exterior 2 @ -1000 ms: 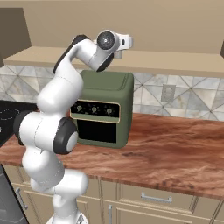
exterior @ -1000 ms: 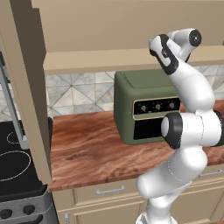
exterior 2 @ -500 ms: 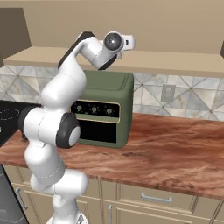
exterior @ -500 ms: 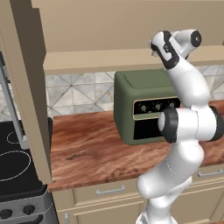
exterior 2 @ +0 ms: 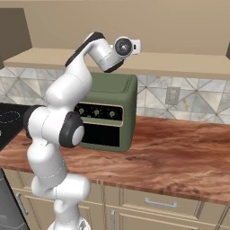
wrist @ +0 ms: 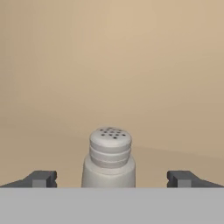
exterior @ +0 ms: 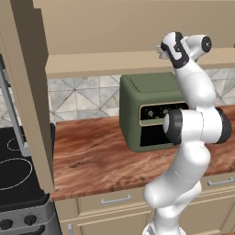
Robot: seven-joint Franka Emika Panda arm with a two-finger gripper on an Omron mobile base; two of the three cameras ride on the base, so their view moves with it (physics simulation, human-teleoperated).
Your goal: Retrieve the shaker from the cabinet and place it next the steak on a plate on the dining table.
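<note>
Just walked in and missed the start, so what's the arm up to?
The white arm has its claw raised to the tan cabinet above the counter, next to a green toaster oven. In the hand view the open claw straddles the upright shaker, one finger on each side with clear gaps. Nothing is gripped yet.

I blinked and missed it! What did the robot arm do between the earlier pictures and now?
Very little. The end effector edged a bit further into the cabinet and is open on either side of the shaker, not gripping it. The oven and counter stayed put.
</note>
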